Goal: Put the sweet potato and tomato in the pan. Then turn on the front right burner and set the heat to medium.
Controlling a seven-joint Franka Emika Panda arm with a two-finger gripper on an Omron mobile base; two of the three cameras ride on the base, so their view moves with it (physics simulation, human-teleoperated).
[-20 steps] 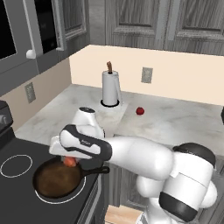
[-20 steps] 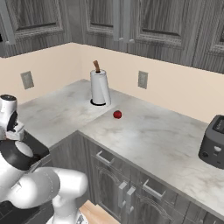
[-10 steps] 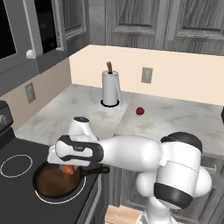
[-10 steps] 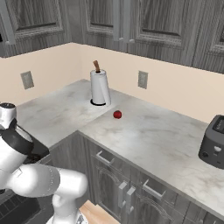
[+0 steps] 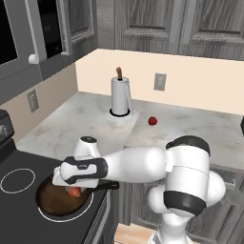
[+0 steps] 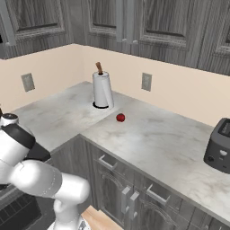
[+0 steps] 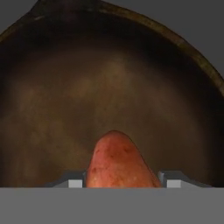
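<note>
Jaws of my gripper (image 7: 119, 183) are clamped on one sweet potato (image 7: 116, 162), low inside one pan (image 5: 53, 202). One tomato (image 5: 152, 121) sits on the counter (image 6: 152, 143); no writing readable.

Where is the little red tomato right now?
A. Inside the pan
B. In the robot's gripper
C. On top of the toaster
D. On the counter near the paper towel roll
D: the tomato sits on the counter to the right of the paper towel roll, while the gripper holds the sweet potato over the pan.
</note>
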